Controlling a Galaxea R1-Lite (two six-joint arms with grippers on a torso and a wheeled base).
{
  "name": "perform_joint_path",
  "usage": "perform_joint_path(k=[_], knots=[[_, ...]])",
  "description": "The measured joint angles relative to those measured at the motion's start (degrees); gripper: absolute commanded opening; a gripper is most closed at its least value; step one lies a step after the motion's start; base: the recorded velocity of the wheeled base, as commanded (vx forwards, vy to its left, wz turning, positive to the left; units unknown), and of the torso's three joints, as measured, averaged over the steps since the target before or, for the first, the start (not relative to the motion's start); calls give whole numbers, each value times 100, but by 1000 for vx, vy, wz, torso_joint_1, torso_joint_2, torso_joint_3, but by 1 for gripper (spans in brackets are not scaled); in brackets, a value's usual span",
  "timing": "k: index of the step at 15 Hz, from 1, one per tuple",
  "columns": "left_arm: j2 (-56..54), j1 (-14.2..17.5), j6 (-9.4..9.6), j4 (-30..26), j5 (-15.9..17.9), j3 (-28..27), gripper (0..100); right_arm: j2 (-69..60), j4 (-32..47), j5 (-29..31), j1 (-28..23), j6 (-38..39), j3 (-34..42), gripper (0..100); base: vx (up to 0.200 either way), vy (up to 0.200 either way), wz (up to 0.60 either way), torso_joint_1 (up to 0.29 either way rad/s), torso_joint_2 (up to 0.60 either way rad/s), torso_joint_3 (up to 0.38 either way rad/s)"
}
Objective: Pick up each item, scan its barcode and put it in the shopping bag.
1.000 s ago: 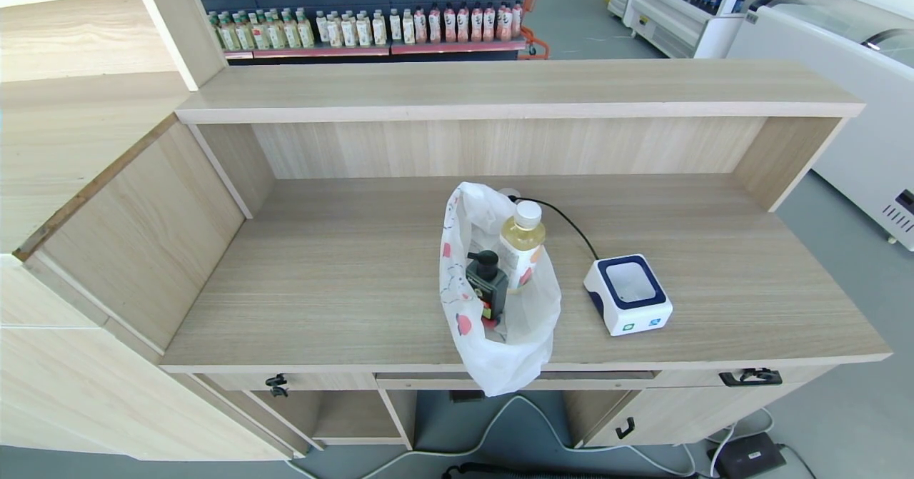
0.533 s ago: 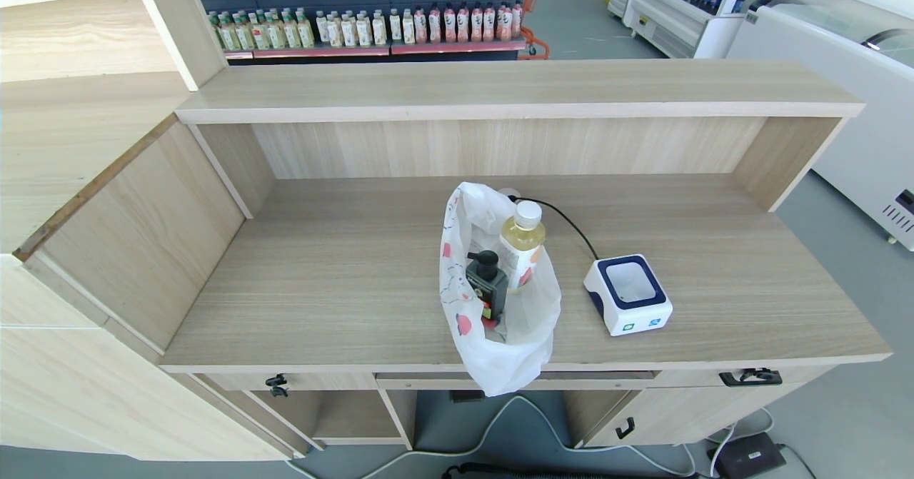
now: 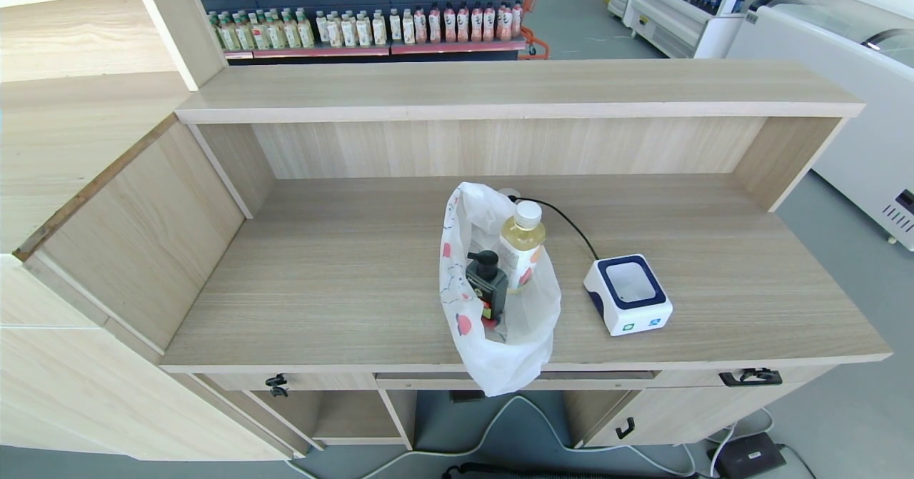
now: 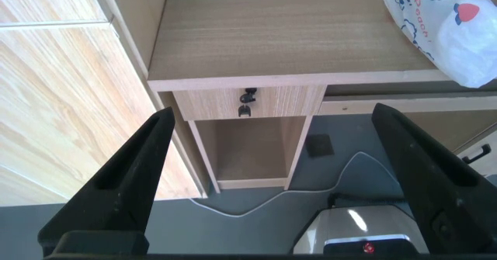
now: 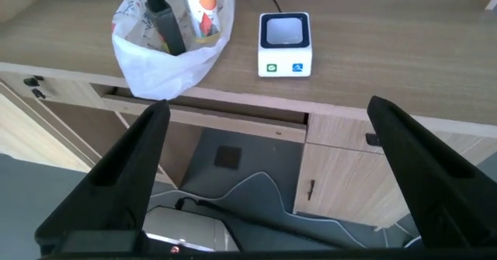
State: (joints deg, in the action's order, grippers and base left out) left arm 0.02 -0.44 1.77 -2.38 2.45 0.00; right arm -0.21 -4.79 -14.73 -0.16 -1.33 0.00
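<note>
Head view shows you the shopping bag [image 3: 500, 322] just below the centre of the frame, at the front edge of the counter [image 3: 343, 279], its bottom drooping over that edge. A white-capped bottle [image 3: 523, 240] and a dark pump bottle [image 3: 487, 283] stand upright inside it, and the scanner [image 3: 628, 293] sits near its right, apart from it. Your left gripper [image 4: 273, 116] and right gripper [image 5: 269, 106] are both back from the counter's front, jaws spread wide with nothing between them.
</note>
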Motion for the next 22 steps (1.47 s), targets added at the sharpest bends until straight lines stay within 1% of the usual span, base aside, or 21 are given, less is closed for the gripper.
perform_joint_path(k=[4,6,7,9,10,14,22], knots=[[0,0,0,0,0,0,100,0,-10,20,-2,688,0,100,0,0,0,0,0,0],[0,0,-2,2,1,0,100,0,-27,212,-2,666,0,100,0,0,0,0,0,0],[0,0,0,2,1,0,100,0,-29,663,-2,527,0,100,0,0,0,0,0,0],[0,0,-2,0,1,0,100,2,63,1907,-2,266,0,100,0,0,0,0,0,0],[0,0,0,0,1,0,100,2,118,2124,-2,343,0,100,0,0,0,0,0,0],[0,0,-2,0,1,0,100,5,389,2030,-5,444,-2,100,0,0,0,0,0,0],[0,0,0,0,0,0,100,10,400,1963,-2,491,0,100,0,0,0,0,0,0]])
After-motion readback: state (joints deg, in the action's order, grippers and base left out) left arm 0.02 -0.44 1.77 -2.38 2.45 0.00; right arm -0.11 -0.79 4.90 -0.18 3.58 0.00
